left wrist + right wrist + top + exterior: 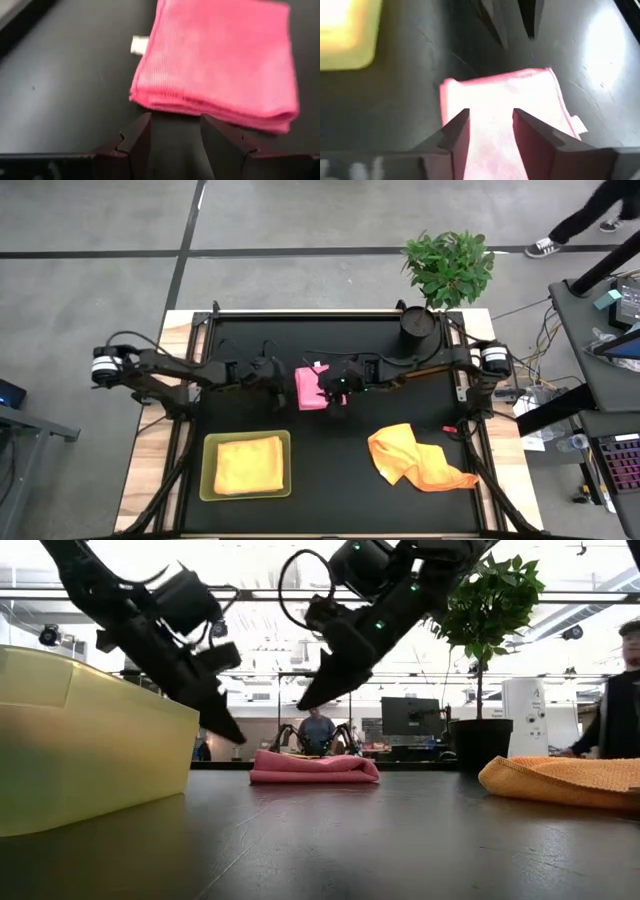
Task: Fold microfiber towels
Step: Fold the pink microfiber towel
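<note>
The right gripper (490,127) hangs spread just above the folded pink towel (309,388) at mid-table, apparently letting go of it. The left gripper (172,135), also parted, waits beside its edge. A yellow towel (248,464) fills the tray (207,470); an orange towel (418,457) lies crumpled, unfolded.

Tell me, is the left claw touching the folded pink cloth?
Apart. In the low view the left gripper hangs above the table beside the folded pink microfiber towel, with background showing between them.
</note>
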